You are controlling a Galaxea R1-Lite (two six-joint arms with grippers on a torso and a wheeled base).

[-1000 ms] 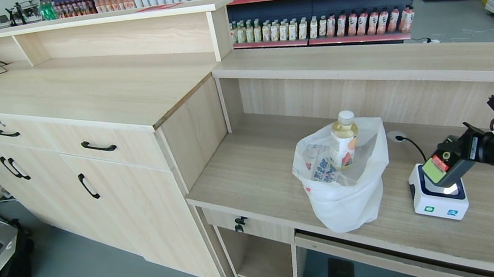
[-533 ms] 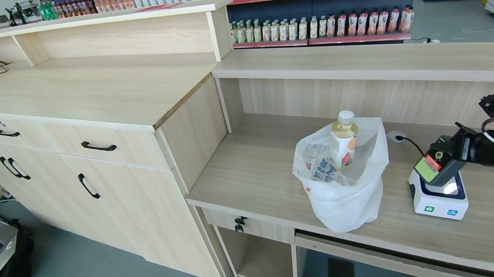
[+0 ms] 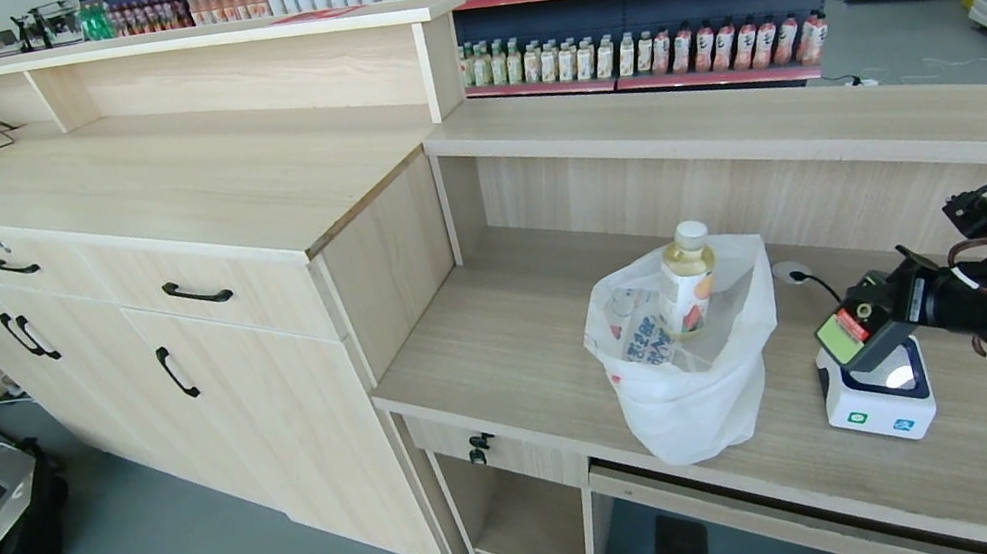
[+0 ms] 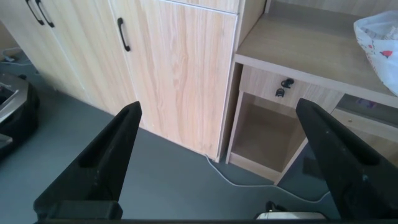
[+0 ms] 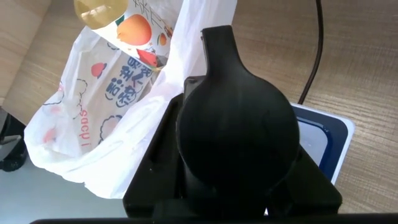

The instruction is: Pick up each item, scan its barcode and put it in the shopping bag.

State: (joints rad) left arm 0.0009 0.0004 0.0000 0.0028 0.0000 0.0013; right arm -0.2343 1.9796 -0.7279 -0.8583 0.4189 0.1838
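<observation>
My right gripper [image 3: 870,322] is clamped on the small dark box with a green and red face [image 3: 841,335], held just above the white barcode scanner with a dark glass top [image 3: 874,418]. The white plastic shopping bag [image 3: 692,394] stands open near it on my left, so I judge the drop lies leftward. My left gripper [image 4: 214,168] hangs spread wide, well apart.

Seen from my console: the lower wooden counter [image 3: 504,336] carries a white shopping bag [image 3: 694,404] just left of my right claw [image 3: 854,333], a white scanner [image 3: 876,402] directly beneath it, and a black cable [image 3: 827,294] running back behind it.
</observation>
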